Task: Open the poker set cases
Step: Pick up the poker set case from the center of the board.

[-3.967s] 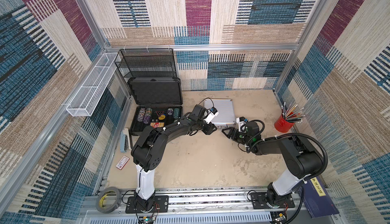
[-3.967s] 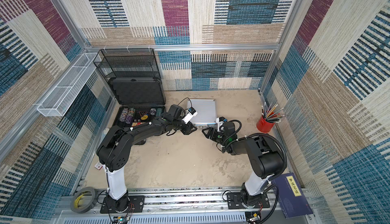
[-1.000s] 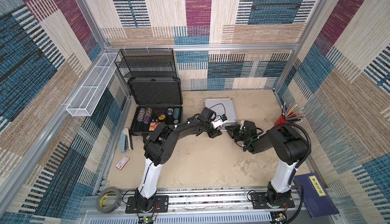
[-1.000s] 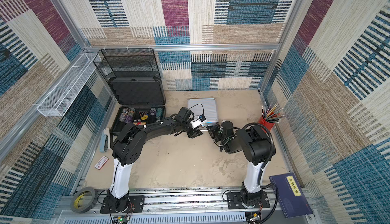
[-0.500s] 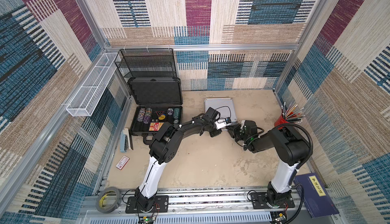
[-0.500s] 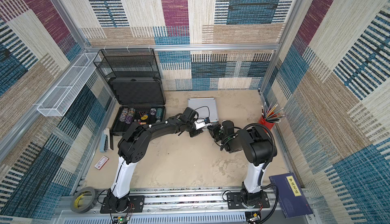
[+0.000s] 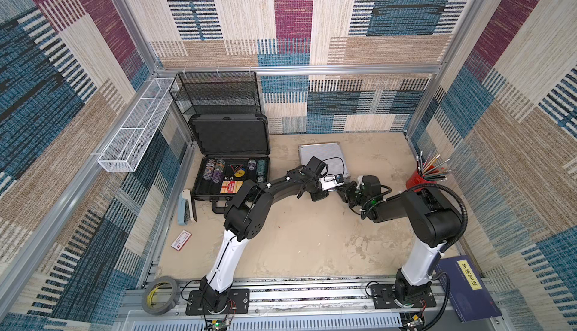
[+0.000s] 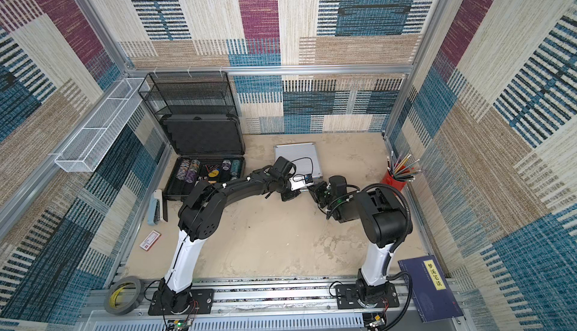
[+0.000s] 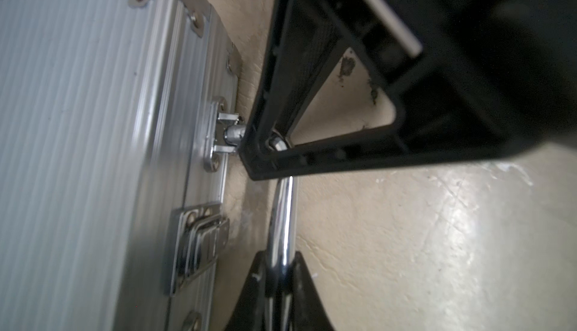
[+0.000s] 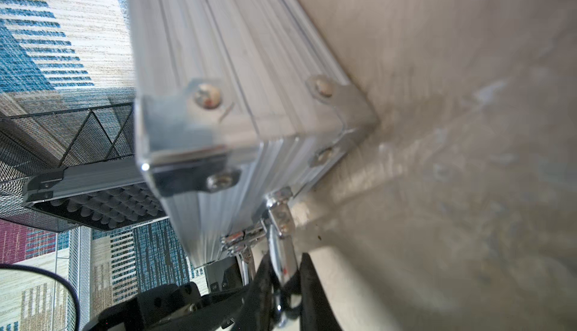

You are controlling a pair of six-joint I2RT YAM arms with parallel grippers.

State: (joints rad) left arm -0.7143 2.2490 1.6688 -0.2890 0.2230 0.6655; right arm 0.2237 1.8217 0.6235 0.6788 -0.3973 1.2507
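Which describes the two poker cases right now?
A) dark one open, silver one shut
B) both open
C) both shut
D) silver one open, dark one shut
A: in a top view the dark case has its lid up, chips showing; the silver case lies flat, lid down.

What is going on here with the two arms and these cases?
The arms are working on opening two poker cases. The dark case already stands open, with its chips showing. The silver case lies flat with its lid down. The left gripper and the right gripper are both shut on its chrome handle, at separate spots along it.
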